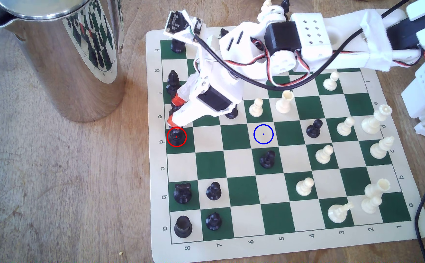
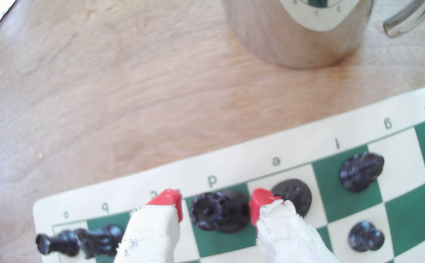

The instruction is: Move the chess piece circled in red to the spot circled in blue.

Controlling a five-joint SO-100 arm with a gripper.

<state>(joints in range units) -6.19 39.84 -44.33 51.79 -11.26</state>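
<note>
One board [image 1: 241, 192], one jug [image 1: 67, 63], about ten white pieces [image 1: 256, 107], eleven black pieces [image 1: 214, 191]

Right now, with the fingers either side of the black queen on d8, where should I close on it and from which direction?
Grip the black queen just under its notched coronet, at the slim neck, coming down at a slant from above. It stands upright on the red-ringed green square, and the open gripper already straddles it. The wide crown should stop it slipping through. Watch the black king close beside one red fingertip.

Worn wooden table [image 1: 54, 177], green-and-cream chess mat [image 1: 241, 253] lying flat, steel jug [image 1: 75, 63] standing beside it
</note>
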